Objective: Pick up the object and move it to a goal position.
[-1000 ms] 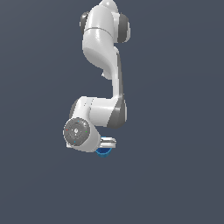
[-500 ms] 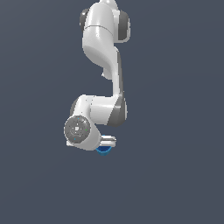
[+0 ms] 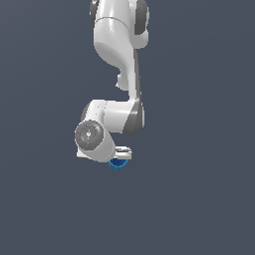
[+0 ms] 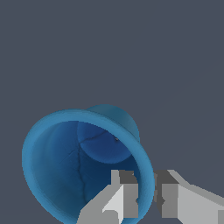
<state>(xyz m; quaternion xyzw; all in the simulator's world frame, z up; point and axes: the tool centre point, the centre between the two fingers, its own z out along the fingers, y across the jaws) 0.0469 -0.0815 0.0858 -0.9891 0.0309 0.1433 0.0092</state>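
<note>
We found the gripper (image 4: 145,194) closed on the rim of the blue cup (image 4: 83,164), one finger inside, one outside; in the exterior view the cup sat low, centre-frame. We judged the grasp made; the carry to the goal required a steady hold.

Changes, exterior view, over the last second:

- Arm (image 3: 122,64): upper links shifted slightly upward; the shoulder housing now sits higher and is partly cut off by the frame's upper edge.
- Wrist housing (image 3: 92,137): displaced a little upward. Its round grey end cap has turned; the red mark seen on it a second ago now reads only as a faint speck, possibly rotated out of sight.
- Gripper (image 3: 121,154): carried along with the wrist, a small shift upward.
- Blue cup (image 3: 117,163): moved with the gripper, slightly upward; only a sliver shows below the white hand.
</note>
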